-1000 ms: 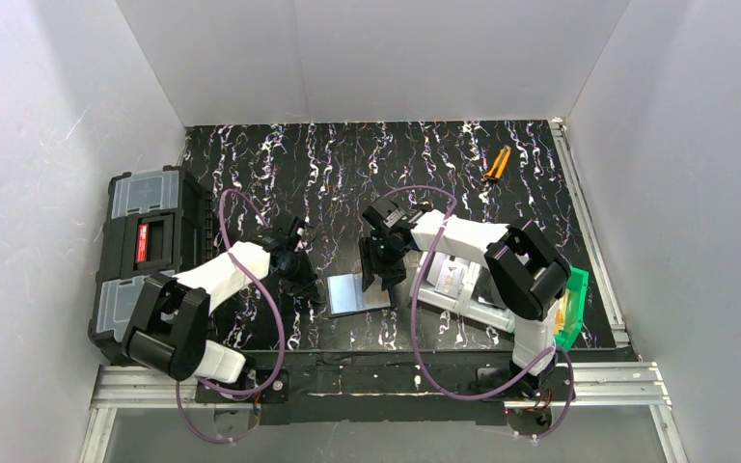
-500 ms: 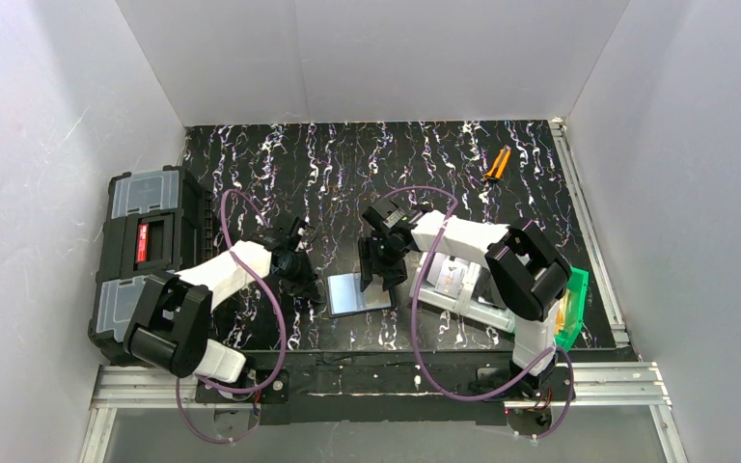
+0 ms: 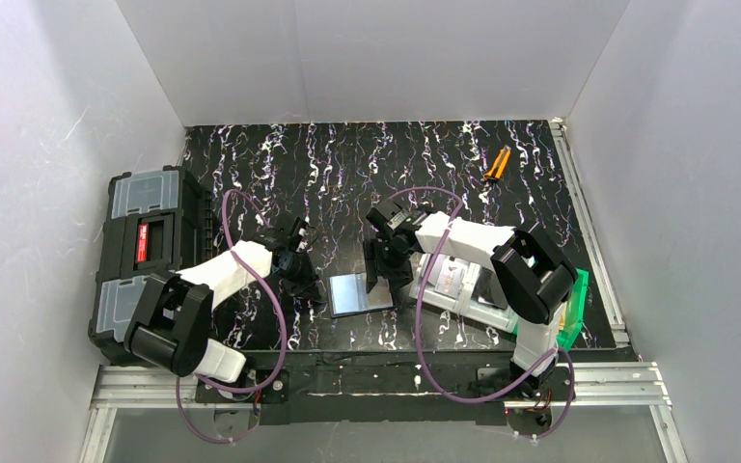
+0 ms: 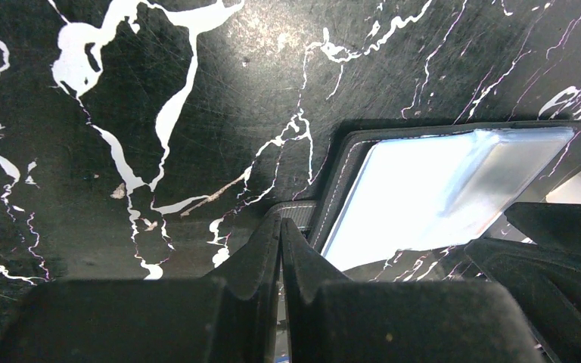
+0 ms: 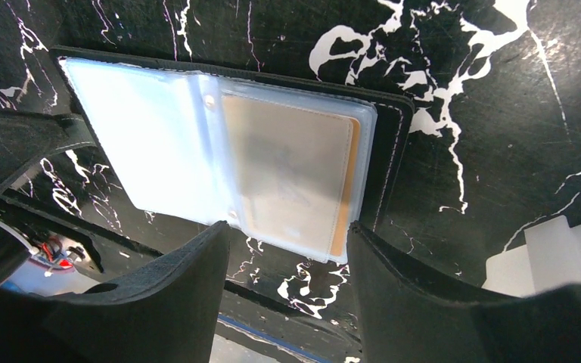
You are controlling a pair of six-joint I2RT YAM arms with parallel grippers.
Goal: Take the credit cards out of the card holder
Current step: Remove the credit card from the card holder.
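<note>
The card holder [image 3: 359,292] lies open on the bench [image 5: 499,113] between my two arms. My left fingers [image 4: 253,265] are squeezed shut, with the tips right at its edge. My right fingers [image 5: 189,265] are spread wide over it, holding nothing. An orange-tan card [image 5: 287,178] sits inside a clear pocket [image 5: 144,136].

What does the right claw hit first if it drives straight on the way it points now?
The open card holder. The right claw has its jaws open, astride the pocket holding the orange-tan card, so that pocket's clear sleeve looks first in line. The gap is hard to judge from the wrist view.
</note>
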